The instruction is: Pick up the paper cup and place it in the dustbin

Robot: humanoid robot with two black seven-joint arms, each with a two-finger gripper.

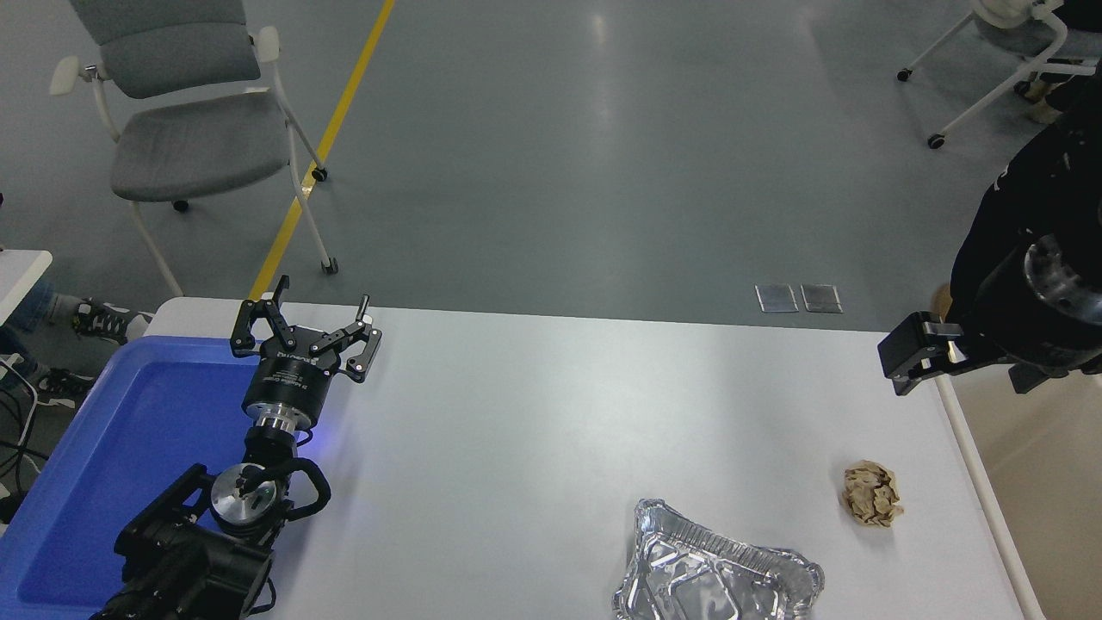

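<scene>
The right black gripper (914, 363), grip state unclear, hangs over the large beige plastic dustbin's thick pale rim (981, 491). The left black gripper (306, 331) rests spread apart.

high head view over table (551, 413)

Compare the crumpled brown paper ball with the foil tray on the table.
The brown paper ball is small, dull tan and wadded into a lump; the foil tray is much larger, shiny silver and an open, dented shell. The ball lies whole in view near the table's right edge; the tray sits left of it and is cut off by the picture's bottom edge. Both are crinkled scraps resting on the white table, untouched.
</scene>
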